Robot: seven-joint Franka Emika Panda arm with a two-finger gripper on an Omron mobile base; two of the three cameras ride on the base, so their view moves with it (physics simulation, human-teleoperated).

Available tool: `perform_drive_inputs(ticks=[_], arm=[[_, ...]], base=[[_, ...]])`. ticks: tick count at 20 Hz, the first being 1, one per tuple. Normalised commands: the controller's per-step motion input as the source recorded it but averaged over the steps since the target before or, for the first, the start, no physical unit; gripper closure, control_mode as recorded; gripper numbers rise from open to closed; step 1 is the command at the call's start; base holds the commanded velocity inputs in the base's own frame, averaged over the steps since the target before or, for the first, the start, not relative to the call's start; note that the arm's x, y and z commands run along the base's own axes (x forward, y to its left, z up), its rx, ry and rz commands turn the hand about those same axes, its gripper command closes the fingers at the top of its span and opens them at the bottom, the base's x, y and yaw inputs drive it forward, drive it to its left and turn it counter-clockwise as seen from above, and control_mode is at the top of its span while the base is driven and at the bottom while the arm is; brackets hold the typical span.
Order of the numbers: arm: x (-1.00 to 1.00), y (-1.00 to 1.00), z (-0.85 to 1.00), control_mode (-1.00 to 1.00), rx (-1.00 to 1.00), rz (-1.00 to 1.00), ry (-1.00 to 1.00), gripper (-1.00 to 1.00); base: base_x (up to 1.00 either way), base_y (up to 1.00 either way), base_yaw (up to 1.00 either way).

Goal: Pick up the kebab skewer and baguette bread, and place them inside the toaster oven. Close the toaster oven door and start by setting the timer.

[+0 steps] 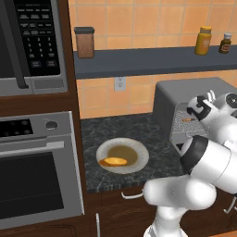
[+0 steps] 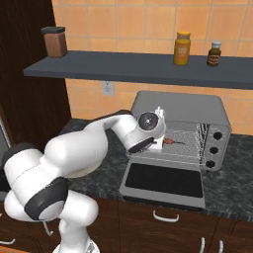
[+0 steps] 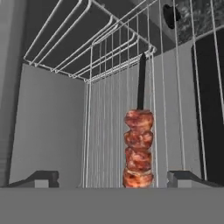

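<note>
End effector point(image 3: 113, 178) open, kebab skewer point(image 3: 138, 148) on rack point(image 3: 105, 131)

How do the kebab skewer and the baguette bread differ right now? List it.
Place: the thin kebab skewer of reddish-brown chunks lies on a wire rack inside the grey metal toaster oven; the smooth golden-orange oval baguette bread sits on the white round plate.
Shape: skewer long and lumpy; bread one plump oval.
Shared: neither is held.

My toaster oven point(image 2: 180, 111): matt grey metal, thin wire racks point(image 3: 109, 57). Countertop point(image 1: 120, 127): dark speckled stone. Kebab skewer point(image 3: 138, 148): glossy chunks.
</note>
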Motion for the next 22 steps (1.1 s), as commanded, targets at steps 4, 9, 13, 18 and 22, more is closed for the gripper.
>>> perform_drive_inputs(ticks=[4,9,13,18,22], arm=[[-0.85,-0.05,0.77,-1.0,-0.06,0.0,0.22,-1.0],[-1.0,0.16,0.58,-1.0,-0.1,0.15,0.21,-1.0],[-1.0,0.68,0.11,-1.0,-0.11,0.4,0.12,-1.0],[-0.87,0.83,0.23,-1.0,-0.1,0.53,0.13,-1.0],[-0.69,0.87,0.36,-1.0,-0.18,0.39,0.13,-1.0]], base=[[0.0,0.0,0.0],[0.0,0.0,0.0],[0.0,0.0,0.0],[0.0,0.0,0.0],[0.0,0.0,0.0]])
